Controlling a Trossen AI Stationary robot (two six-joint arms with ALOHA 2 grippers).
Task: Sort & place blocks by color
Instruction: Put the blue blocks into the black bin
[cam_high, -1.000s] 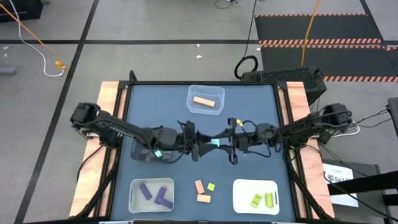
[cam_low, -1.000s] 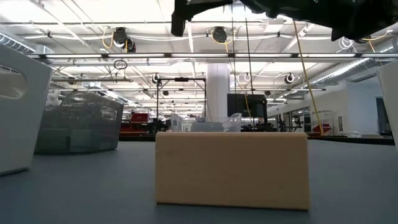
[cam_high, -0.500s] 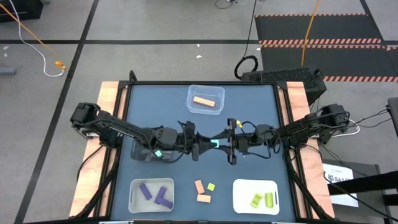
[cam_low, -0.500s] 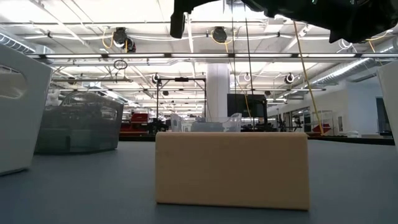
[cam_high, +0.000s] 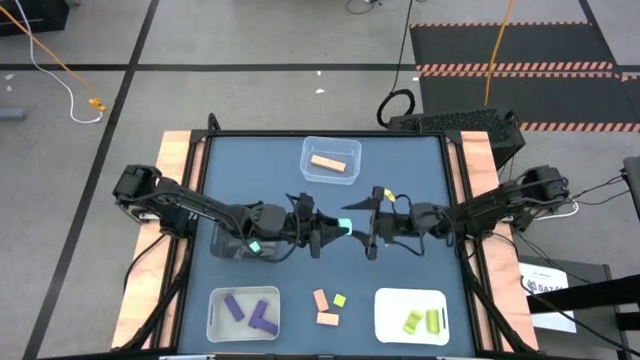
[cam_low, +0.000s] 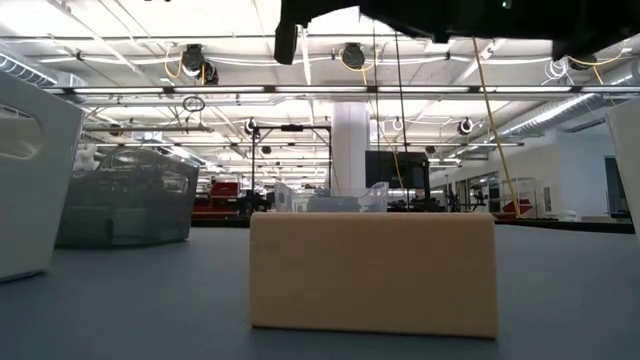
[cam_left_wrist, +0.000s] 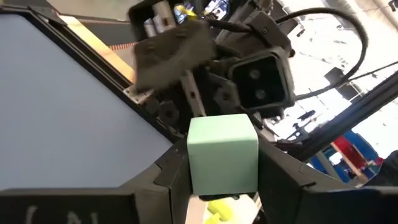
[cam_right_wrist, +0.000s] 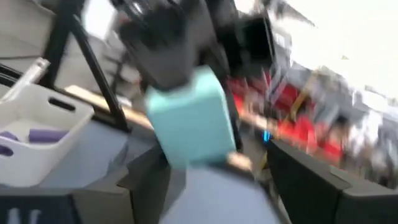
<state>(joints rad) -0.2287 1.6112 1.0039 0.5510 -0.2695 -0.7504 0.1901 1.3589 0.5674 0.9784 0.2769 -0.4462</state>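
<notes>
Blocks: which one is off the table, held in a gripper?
The teal block, clamped in the left gripper above mid-table. Every other block lies in a bin or loose on the table; the right gripper has let go.

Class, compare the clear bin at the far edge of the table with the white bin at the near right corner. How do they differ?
The clear bin holds one pale orange bar; the white bin holds two yellow-green blocks. The clear bin is see-through, the white bin opaque. Both are rectangular, open-topped and sit on the blue table.
</notes>
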